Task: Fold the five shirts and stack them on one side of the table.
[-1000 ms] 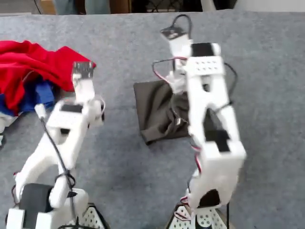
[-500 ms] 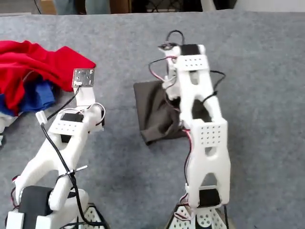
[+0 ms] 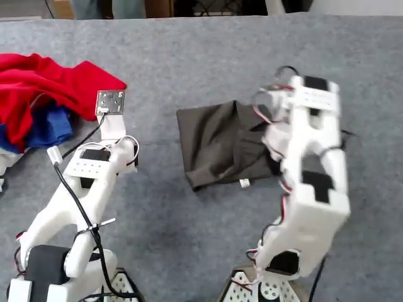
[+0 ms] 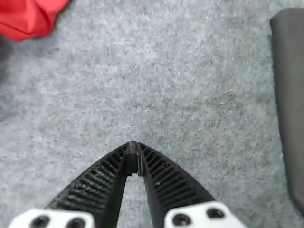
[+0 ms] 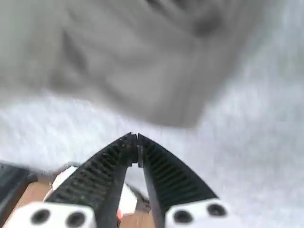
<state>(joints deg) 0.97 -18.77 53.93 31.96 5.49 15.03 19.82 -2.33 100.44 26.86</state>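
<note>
Folding looks about done on the dark shirt, a rough rectangle at the centre of the worktop. A good next step would be to square its loose lower edge, then pinch the doubled fabric firmly and slide it aside. The red shirt and blue shirt lie heaped at upper left. The left gripper hangs pressed together over bare worktop, its arm stretched toward the heap. The right gripper, likewise pressed together and empty, hangs by the dark shirt's right side, its arm bent high.
</note>
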